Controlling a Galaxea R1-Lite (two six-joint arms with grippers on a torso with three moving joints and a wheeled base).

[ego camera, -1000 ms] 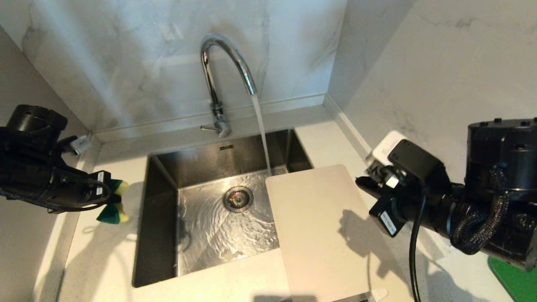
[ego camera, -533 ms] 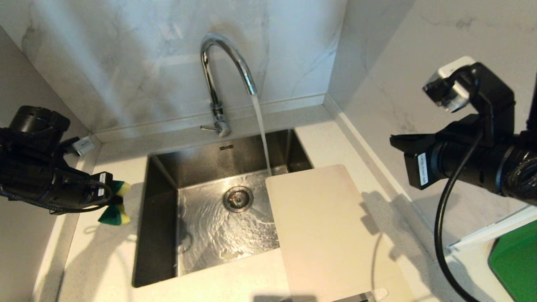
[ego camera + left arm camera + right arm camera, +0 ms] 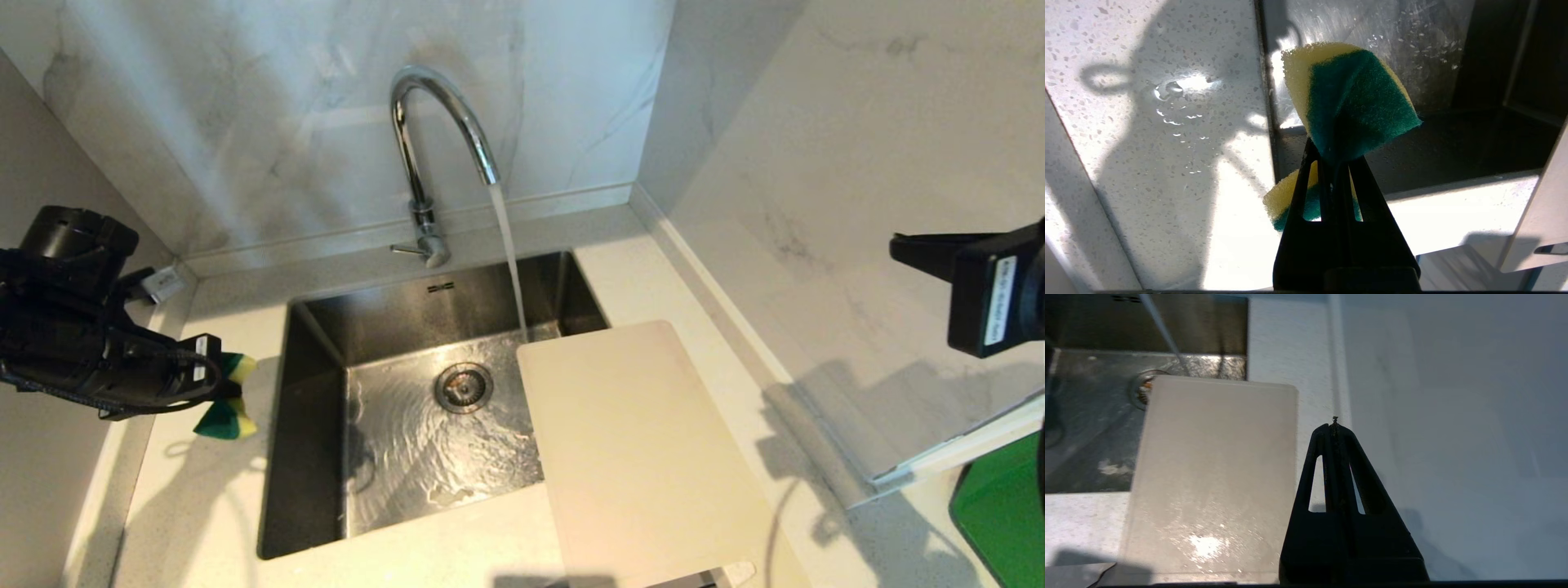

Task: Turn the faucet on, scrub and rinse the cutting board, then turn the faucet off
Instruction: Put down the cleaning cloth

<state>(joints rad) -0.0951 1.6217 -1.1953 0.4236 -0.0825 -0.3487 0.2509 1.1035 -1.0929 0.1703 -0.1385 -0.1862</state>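
Board first: your cutting board (image 3: 637,449) lies flat in the lower centre-right of the head frame, its far short end overhanging the right side of the sink (image 3: 310,425), the rest resting on the counter (image 3: 204,506). Its long axis runs from the lower edge of the frame up toward the faucet (image 3: 433,147), tilted a little to the left. Water is running; the stream (image 3: 510,261) lands in the basin just beyond the board's upper left corner, seemingly not on the board itself.

From the sponge, you would judge the board lies to the right across the basin. The left gripper (image 3: 1337,163) sits at the left edge of the head frame, over the counter beside the sink's left rim, its jaws pinched hard on a yellow-and-green sponge (image 3: 1349,102), squeezing it at the waist.

The right gripper (image 3: 1335,426) is at the right edge of the head frame, raised beside the wall, well apart from the board; its jaws are pressed together with nothing between them. In its wrist view the board lies left of the fingertips. You would likely bring the sponge across from the left to scrub; the right arm is the nearer one for steadying the board.
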